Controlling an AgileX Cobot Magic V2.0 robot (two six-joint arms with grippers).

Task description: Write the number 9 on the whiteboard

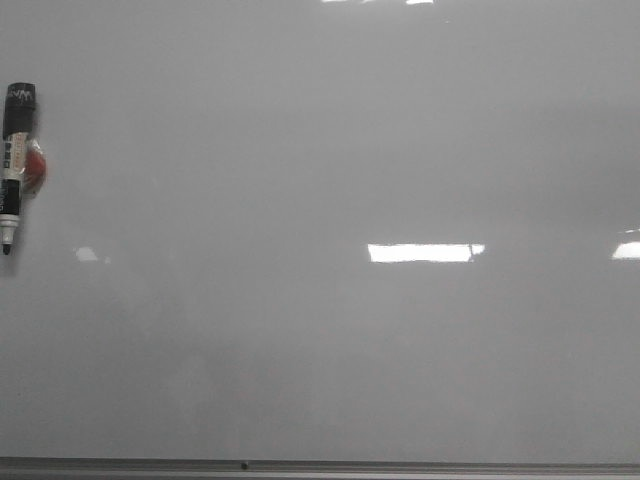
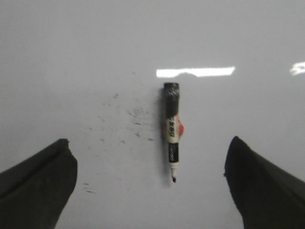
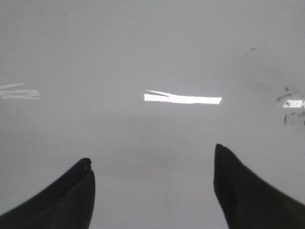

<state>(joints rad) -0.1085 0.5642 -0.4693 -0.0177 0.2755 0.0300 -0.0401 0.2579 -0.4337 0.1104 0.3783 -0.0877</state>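
The whiteboard (image 1: 330, 150) is a glossy pale grey board filling the front view, with a thin metal rail along its lower edge. No number 9 shows on it. A marker (image 1: 15, 165) with a black end, white label and bare tip lies on the board at the far left. It also shows in the left wrist view (image 2: 172, 129), tip pointing toward the fingers. My left gripper (image 2: 148, 148) is open and empty, above the board, with the marker ahead of the gap. My right gripper (image 3: 151, 155) is open and empty over bare board. Neither gripper shows in the front view.
Bright rectangular light reflections (image 1: 420, 252) lie on the board. Faint dark smudges (image 2: 136, 117) sit beside the marker, and similar smudges (image 3: 288, 102) show in the right wrist view. The metal rail (image 1: 320, 466) bounds the board's near edge.
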